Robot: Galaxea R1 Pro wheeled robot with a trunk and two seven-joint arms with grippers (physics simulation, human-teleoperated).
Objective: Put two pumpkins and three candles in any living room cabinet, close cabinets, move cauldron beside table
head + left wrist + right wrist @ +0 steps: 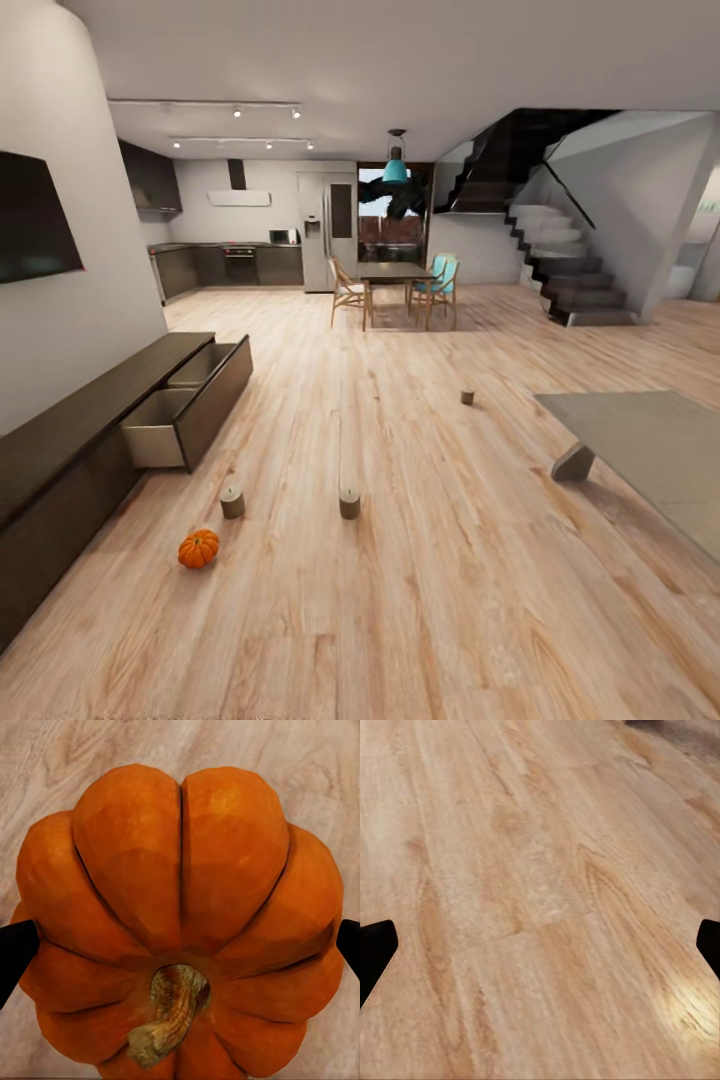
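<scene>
A pumpkin (180,922) is between the left gripper's (180,941) open fingers on the wood floor (540,900); the right gripper (540,945) is spread, empty. The cabinet (60,450) drawer (185,405) stands open. Should grip loosen in transit, the round pumpkin could be dropped and rolled away.

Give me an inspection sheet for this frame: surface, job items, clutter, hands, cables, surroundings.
Surface: light wood plank floor.
Job items: one pumpkin on the floor near the cabinet; the same pumpkin close up between the left hand's fingertips. Three candles upright on the floor. Two cabinet drawers open. Coffee table at right.
Clutter: nothing seen.
Hands: left hand straddles the pumpkin, contact unclear; right hand open over bare floor.
Cables: nothing seen.
Surroundings: wall TV, dining table with chairs, kitchen, staircase.
</scene>
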